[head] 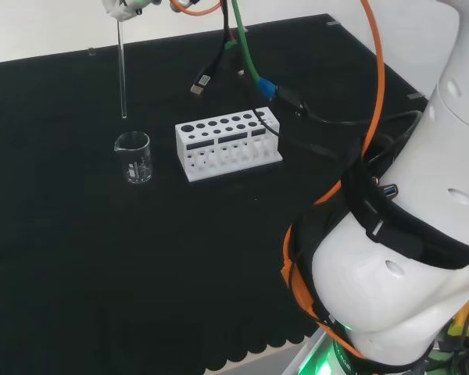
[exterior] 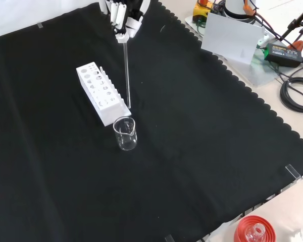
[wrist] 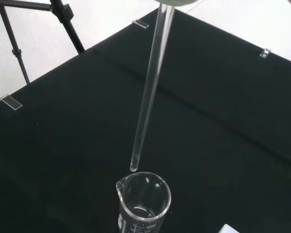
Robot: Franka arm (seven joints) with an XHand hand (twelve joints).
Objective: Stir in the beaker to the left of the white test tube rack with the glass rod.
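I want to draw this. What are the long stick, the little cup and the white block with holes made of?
Glass rod: clear and shiny, looks like glass. Beaker: see-through, glass or maybe clear plastic. Test tube rack: solid matte white, probably plastic.

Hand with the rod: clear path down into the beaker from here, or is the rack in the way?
Probably yes. The hand holds the glass rod upright, tip just above the beaker mouth. The test tube rack stands apart beside it.
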